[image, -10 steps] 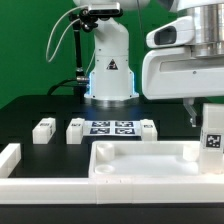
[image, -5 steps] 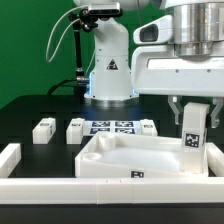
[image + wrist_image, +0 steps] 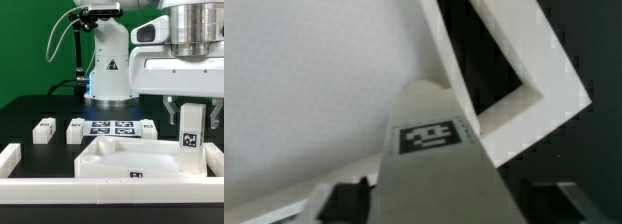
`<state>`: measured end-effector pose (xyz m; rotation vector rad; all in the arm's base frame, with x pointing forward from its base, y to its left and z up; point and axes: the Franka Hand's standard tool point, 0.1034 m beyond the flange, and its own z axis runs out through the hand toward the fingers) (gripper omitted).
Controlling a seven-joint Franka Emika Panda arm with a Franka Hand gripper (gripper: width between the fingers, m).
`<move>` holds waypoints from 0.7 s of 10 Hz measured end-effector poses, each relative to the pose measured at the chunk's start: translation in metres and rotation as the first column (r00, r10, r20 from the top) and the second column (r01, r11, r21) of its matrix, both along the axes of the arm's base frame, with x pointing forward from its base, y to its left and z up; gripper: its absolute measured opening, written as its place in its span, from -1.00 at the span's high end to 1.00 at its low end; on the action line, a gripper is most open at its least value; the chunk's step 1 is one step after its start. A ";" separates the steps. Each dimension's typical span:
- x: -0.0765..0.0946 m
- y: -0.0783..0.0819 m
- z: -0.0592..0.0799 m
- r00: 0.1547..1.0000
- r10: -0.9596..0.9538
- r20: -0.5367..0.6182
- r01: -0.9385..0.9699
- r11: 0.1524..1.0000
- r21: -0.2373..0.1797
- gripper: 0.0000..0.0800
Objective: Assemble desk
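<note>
Exterior view, white tagged leg [image 3: 191, 138] upright in tray [image 3: 110, 168] corner, end effector [image 3: 191, 112] spread, holding nothing

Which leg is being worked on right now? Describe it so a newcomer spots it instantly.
Find the wide white tabletop tray in the foreground. At its corner on the exterior view's right, one leg stands upright between the fingers of the pincer. The other legs lie flat farther back beside the marker board.

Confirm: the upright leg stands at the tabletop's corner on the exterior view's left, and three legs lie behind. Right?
No: the exterior view shows the upright leg at the corner of the tabletop on that view's right. Three legs do lie behind.
</note>
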<state>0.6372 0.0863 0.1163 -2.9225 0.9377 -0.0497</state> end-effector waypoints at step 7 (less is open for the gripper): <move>0.003 0.009 0.040 0.999 0.042 0.027 -0.042 0.999 0.013 -0.62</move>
